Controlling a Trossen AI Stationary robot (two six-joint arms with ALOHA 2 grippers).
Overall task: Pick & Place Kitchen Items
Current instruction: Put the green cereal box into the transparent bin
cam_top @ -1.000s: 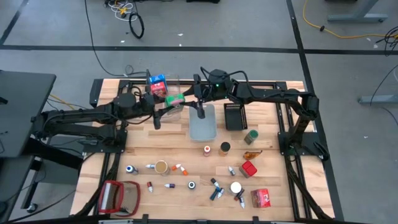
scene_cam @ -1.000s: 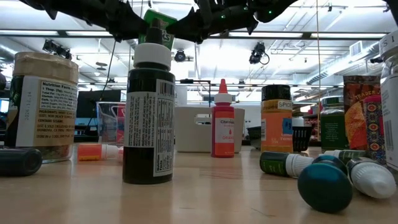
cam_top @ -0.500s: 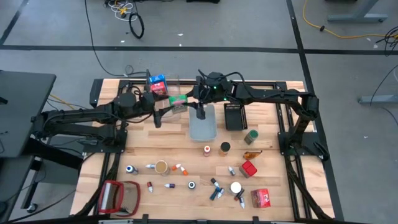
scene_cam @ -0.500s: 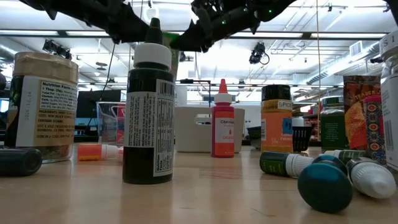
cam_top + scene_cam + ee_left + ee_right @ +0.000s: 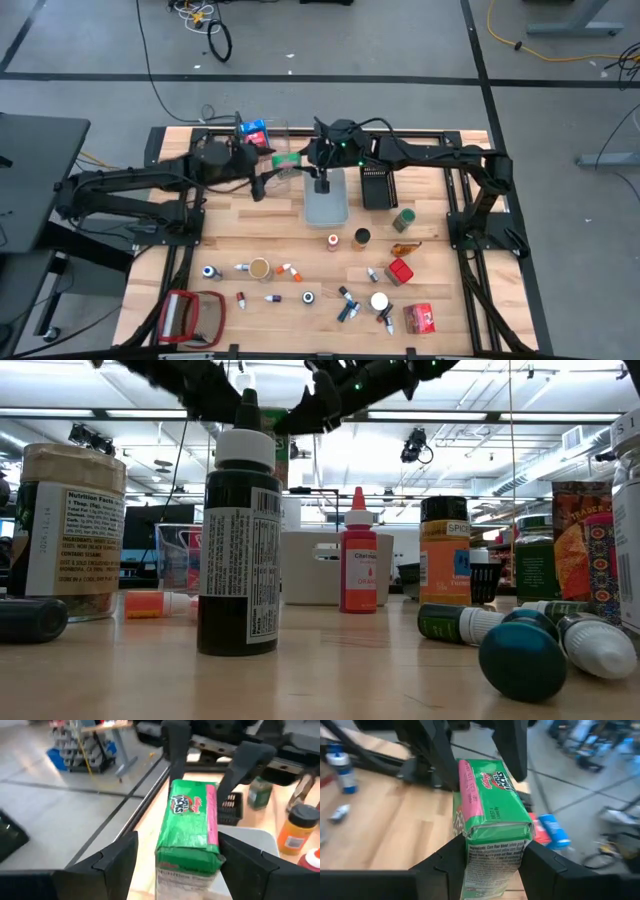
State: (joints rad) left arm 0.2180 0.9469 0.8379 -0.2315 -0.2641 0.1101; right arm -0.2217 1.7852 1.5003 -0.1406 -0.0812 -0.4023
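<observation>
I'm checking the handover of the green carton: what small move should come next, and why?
Probably the left gripper should back off. Its jaws stand wide of the green carton, while the right gripper clamps it on both sides above the table, so the right arm can carry it on alone.

A grey concrete floor (image 5: 330, 45) with dark seams surrounds the wooden desk (image 5: 255, 225). Cables (image 5: 205, 25) trail across it at the far side. Long ceiling lights (image 5: 520, 435) glow overhead.

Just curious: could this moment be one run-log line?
handover | green carton | right pincer gripping | left pincer open, letting go
</observation>
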